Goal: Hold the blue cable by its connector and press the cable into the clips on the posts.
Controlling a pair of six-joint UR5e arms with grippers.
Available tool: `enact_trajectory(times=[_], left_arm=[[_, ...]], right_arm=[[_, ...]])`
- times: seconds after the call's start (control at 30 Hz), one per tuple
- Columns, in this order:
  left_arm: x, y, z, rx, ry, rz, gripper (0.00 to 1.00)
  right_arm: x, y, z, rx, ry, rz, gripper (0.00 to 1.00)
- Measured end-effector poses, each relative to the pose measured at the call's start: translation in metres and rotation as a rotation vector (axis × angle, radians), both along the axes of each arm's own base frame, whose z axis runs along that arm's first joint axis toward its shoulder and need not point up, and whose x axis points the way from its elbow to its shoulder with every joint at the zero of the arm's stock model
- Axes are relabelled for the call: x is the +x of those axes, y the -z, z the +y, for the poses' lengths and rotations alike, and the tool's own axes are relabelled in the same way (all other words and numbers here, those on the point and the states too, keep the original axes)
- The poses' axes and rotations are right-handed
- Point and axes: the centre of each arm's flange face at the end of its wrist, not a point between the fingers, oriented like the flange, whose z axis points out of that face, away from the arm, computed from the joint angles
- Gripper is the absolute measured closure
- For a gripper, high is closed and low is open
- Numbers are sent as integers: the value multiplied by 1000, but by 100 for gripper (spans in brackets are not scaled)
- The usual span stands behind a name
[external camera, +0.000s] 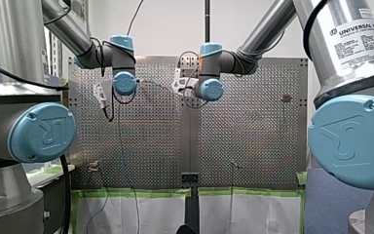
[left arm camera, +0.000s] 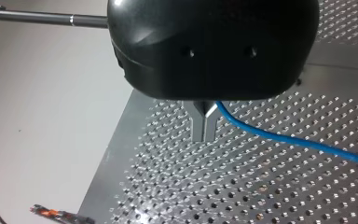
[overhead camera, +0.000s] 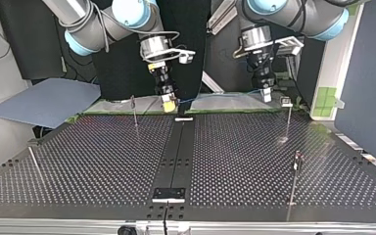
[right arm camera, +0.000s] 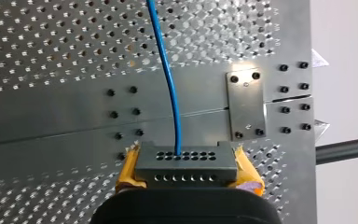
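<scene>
The blue cable runs from a grey connector out ahead over the perforated table. My right gripper is shut on that connector, its yellow pads on either side. My left gripper has its metal fingers shut on the blue cable, which trails off to one side. In the top view my right gripper and my left gripper hover at the table's far edge, with the cable stretched between them. A post with a clip stands just beside my left gripper.
Thin posts stand on the table: one near my right gripper, one at the top view's right, one at its left. A dark centre strip with a bracket runs across the table.
</scene>
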Motion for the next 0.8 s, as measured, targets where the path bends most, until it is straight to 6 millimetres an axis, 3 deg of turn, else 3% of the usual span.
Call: enact_trajectory(times=[0.6,0.8], left_arm=[[27,-68,25,-61,-72,-61,100],[37,-84,40,-91,-84,-88,100]], right_arm=[[26,-60,-11,-47,-59,-34,100],[30,-69,-12,-59,-71,-43,100]])
